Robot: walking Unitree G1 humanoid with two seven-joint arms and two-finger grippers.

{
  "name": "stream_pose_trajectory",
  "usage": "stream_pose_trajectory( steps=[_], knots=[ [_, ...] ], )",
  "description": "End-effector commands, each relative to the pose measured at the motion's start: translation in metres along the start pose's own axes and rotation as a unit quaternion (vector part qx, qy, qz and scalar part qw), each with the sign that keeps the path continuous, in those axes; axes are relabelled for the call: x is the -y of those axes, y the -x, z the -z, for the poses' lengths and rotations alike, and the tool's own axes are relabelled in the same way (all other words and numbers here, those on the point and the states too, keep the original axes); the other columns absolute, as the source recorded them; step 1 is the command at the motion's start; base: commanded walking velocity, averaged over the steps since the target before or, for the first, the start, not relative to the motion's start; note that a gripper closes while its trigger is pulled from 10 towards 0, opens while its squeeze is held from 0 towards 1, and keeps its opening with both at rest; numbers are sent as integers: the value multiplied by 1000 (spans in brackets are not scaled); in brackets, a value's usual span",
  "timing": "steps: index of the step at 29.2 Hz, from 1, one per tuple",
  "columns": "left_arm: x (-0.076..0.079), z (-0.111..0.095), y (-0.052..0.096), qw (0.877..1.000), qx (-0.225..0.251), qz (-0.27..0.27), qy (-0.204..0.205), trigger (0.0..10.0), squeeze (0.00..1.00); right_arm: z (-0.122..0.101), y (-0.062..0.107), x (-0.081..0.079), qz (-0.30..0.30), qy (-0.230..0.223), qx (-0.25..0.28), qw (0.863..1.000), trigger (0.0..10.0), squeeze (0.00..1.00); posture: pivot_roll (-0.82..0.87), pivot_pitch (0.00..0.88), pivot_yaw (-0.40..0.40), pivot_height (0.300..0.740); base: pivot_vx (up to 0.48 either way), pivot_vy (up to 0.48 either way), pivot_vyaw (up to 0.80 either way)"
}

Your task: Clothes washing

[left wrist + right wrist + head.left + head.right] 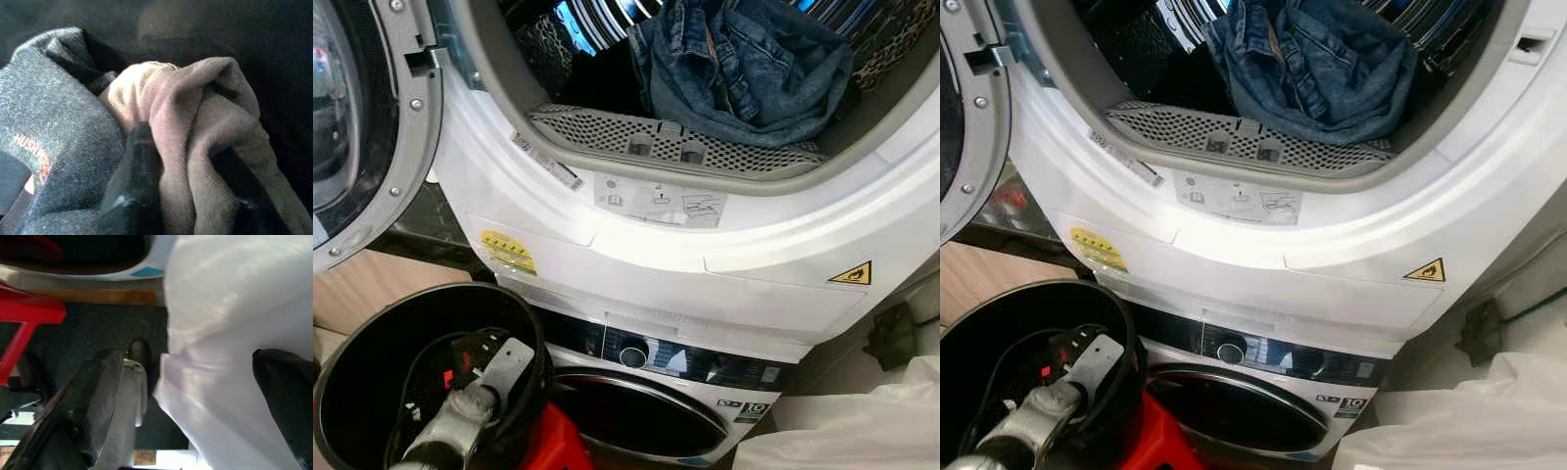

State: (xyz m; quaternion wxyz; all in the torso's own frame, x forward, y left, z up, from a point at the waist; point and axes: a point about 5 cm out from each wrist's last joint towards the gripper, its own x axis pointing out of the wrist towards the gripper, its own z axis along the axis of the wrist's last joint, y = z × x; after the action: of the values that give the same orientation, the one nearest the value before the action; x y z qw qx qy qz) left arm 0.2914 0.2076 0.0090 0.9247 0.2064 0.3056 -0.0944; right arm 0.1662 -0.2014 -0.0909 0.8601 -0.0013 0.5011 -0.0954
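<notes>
- Found the tan garment (195,112) deep in the black laundry basket (372,323), lying against a grey garment (58,112) with orange lettering.
- Saw the left gripper (188,147) closed on a fold of the tan garment, with one black finger pressed into the cloth just beside the grey piece.
- Noted the silver left arm (460,411) reaching down over the basket rim, at the lower left of the head views.
- Saw the washing machine (685,367) just beside the basket, with its round door (636,416) dark and shut.
- Above it, noted the dryer (705,235) with its door (372,127) swung to the left, a pair of blue jeans (744,69) piled in the drum behind the lint filter (666,142).
- Found the right gripper (188,396) low at the right, fingers spread apart, with white cloth (234,308) between them but not squeezed, and a red stool (29,313) near it.
- Judged the step in hand as taking one piece out of the basket for loading; likely early in the task.
- Judged the next move as a lift straight up, clear of the rim, without dragging the grey garment along, then a carry up to the open dryer drum.
</notes>
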Motion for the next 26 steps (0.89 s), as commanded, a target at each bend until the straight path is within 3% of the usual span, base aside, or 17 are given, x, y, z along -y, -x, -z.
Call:
stream_pose_trajectory(
  steps=[1, 4, 9, 16, 18, 22, 26],
  knots=[
    [0, 2, 6, 999, 10, -22, 25, 0, 0, 5, 0, -3, -6, -2, -8, 1000, 10000, 0, -27, 61, 10, 740, 0, 0, 0],
    [1, 1, 12, 999, 22, -28, 32, 0, 0, 4, 0, -5, -11, -2, -8, 1000, 10000, 0, -25, 59, 11, 740, 0, 0, 0],
    [-11, -7, 35, 994, 64, -77, 49, 0, 0, 2, 1, -15, -38, -10, -6, 999, 10000, 0, -16, 42, 26, 740, 0, 0, 0],
    [-19, -9, 55, 990, 75, -114, 46, 0, 0, 0, 1, -19, -54, -14, -4, 998, 10000, 0, -4, 41, 33, 740, 0, 0, 0],
    [-17, -16, 72, 986, 108, -117, 38, 0, 0, 0, 1, -23, -65, -13, -2, 998, 10000, 0, 9, 45, 36, 740, 0, 0, 0],
    [-16, -22, 88, 981, 141, -130, 23, 0, 0, -1, 1, -26, -73, -15, 1, 997, 10000, 0, 26, 50, 35, 740, 0, 0, 0],
    [-25, -23, 103, 968, 167, -188, 15, 0, 0, -1, 1, -28, -77, -13, 0, 997, 10000, 0, 43, 53, 34, 740, 0, 0, 0]
  ],
)
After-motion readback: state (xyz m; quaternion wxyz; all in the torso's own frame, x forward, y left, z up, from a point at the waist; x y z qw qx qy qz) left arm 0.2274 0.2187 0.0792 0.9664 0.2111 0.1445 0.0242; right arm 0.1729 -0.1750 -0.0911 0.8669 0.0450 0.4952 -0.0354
